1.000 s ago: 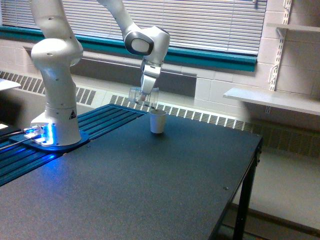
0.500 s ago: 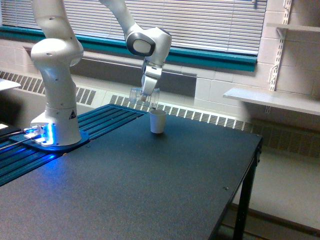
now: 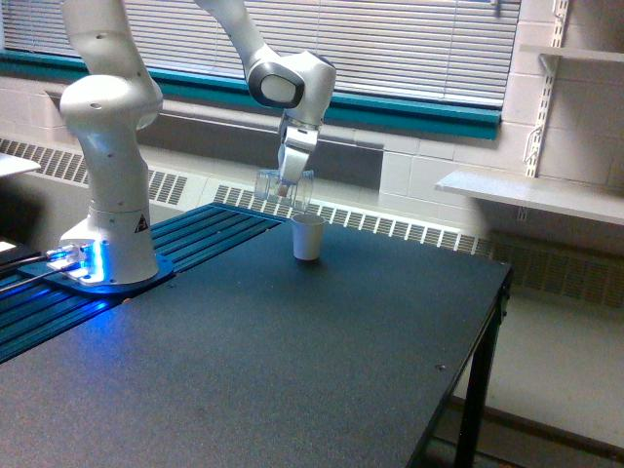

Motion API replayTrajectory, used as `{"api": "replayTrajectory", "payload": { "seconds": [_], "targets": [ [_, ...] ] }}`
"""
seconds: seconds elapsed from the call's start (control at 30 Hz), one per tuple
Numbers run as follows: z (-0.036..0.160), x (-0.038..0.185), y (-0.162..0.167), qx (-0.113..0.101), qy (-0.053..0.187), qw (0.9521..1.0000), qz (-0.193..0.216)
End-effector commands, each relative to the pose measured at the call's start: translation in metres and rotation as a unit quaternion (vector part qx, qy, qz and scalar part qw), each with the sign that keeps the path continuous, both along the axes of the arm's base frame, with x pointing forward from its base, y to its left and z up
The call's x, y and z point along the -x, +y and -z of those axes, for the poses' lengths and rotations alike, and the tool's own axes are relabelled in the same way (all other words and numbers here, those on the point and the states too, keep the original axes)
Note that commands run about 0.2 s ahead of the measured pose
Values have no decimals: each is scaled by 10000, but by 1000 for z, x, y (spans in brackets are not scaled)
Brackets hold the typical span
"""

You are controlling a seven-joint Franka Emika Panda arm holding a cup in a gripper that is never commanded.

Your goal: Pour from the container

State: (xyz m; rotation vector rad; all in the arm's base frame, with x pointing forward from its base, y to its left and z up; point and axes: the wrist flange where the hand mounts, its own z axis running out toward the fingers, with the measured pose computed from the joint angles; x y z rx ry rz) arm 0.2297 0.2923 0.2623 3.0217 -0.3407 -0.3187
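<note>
From where I stand, the gripper (image 3: 287,187) hangs over the far part of the black table (image 3: 322,351) and is closed around the clear plastic cup (image 3: 272,185), which lies almost on its side in the air, its length running toward the exterior view's left. This cup is above the white paper cup (image 3: 308,237) and a little to the exterior view's left of it, not touching it. I can see something brownish near the fingers, but I cannot tell if any bits are falling, or which end of the clear cup is the mouth. I judge the pouring step is in progress. To do it well, the arm should bring the lip of the clear cup right over the opening of the white cup, because now it seems slightly off to the side. The tilt should grow slowly, so the bits slide out in small amounts and do not jump over the rim. The white cup is light and stands free, so the arm must not bump it.
</note>
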Motion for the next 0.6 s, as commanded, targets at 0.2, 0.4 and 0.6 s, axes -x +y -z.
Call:
{"api": "replayTrajectory", "payload": {
  "seconds": [0.2, 0.4, 0.6],
  "targets": [
    [-9, -1, -1, 76, -183, 9998, 73],
    [-15, -4, -5, 158, -305, 9993, 147],
    [-21, -3, -5, 200, -431, 9988, 133]
  ]
}}
